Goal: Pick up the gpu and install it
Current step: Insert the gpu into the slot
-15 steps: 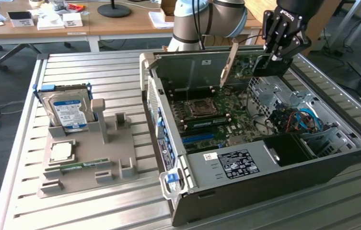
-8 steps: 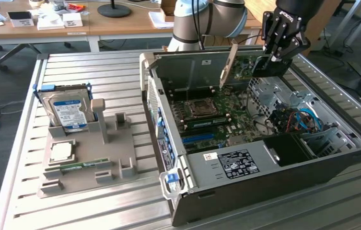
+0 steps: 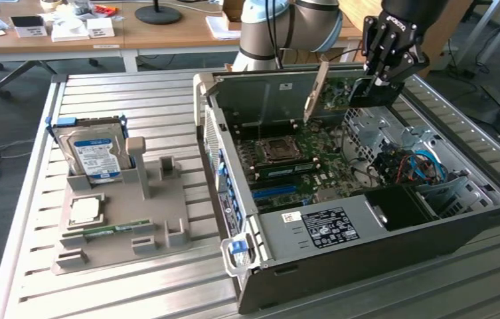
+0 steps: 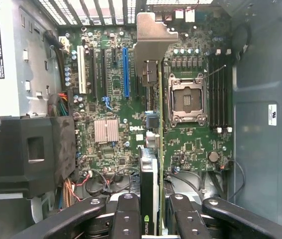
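While end effector grips gpu, motherboard beneath; hard drive apart

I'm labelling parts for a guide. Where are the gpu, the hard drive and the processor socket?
gpu (image 3: 342, 93), exterior view, on its green board.
hard drive (image 3: 93, 154), exterior view, on its label.
processor socket (image 4: 186, 99), wrist view, on its middle.

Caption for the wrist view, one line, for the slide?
The claw grips the gpu edge-on over the motherboard in the open computer case, silver bracket at the far end.
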Controlling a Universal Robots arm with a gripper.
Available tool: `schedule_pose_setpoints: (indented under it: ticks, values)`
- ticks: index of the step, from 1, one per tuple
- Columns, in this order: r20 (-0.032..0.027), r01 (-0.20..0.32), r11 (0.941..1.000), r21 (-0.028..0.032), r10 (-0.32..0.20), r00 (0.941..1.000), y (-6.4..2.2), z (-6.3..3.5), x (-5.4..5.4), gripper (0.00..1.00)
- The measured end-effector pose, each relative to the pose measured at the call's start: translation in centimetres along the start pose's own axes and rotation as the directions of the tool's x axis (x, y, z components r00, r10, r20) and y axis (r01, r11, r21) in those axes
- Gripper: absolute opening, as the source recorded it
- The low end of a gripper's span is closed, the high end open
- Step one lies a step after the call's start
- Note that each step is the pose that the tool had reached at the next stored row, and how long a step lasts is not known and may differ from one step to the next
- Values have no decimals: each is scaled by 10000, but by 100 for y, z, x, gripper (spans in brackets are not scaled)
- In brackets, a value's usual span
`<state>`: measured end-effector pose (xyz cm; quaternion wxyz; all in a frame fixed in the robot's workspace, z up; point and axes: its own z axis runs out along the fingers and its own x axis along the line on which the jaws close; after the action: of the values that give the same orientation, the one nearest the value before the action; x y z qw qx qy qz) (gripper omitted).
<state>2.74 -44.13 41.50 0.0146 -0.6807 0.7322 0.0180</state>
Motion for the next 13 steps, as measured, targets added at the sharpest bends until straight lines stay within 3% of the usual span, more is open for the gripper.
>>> schedule_pose_setpoints:
  ticks: [13]
  values:
    - [-2, 3, 10000, -1, -3, 10000, 42, 10, 4, 27]
